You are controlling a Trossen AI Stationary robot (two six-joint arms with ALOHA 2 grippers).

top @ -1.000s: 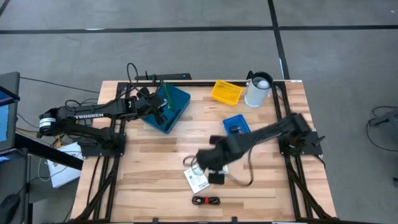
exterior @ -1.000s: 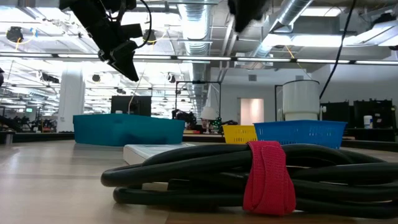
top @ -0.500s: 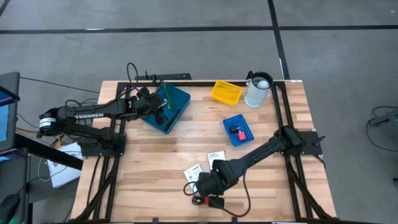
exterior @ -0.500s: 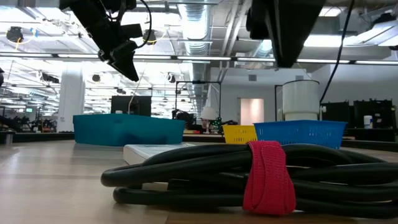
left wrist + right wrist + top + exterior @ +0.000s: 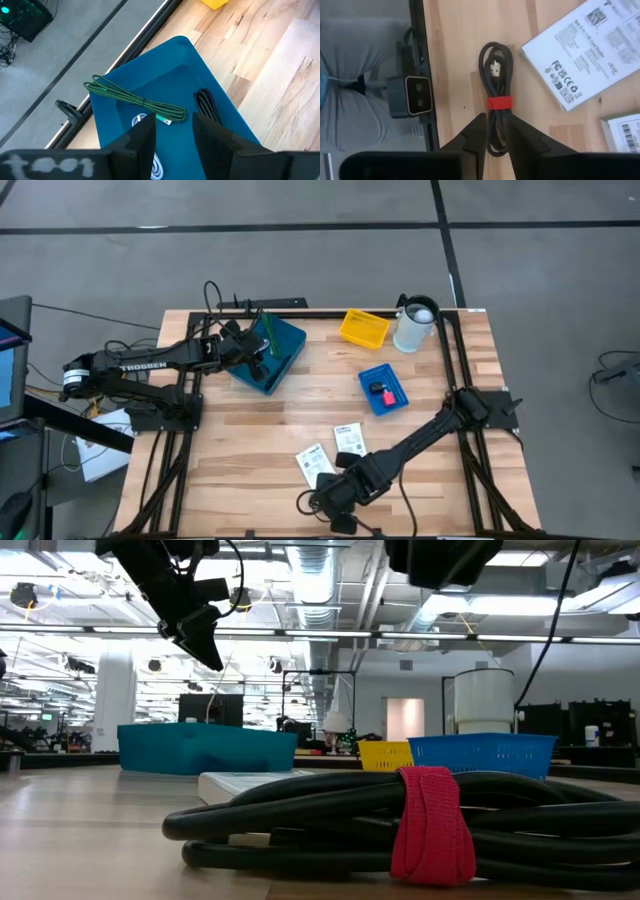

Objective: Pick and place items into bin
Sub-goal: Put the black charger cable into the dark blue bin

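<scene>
Since a second ago the right arm has swung from the middle of the table (image 5: 250, 440) down to its near edge; its right pincer (image 5: 496, 131) now hangs directly above the black cord (image 5: 496, 100), fingers parted to either side of the coil and not yet touching it (the cord is bound with a red strap (image 5: 499, 103) and lies flat on the wood, just beside the table's edge rail). In the low view the same cord (image 5: 340, 815) fills the foreground, with the strap (image 5: 432, 825) wrapped around it.

Two white printed cards (image 5: 316, 463) lie near the cord, one just beside it and another (image 5: 349, 440) a little farther in; they show in the right wrist view too, the larger card (image 5: 582, 55) close to the coil.

The left pincer (image 5: 172, 132) hovers over the large blue bin (image 5: 165, 75) at the table's far left, fingers apart and holding nothing; inside the bin lie a green braided cord (image 5: 135, 97), a black cord (image 5: 205, 102) and a white cord (image 5: 150, 160) partly hidden by the fingers.

A small blue tray (image 5: 383, 389) in the middle right holds a red-pink piece (image 5: 387, 394); a yellow tray (image 5: 363, 328) and a white jug (image 5: 415, 325) stand at the far edge.
</scene>
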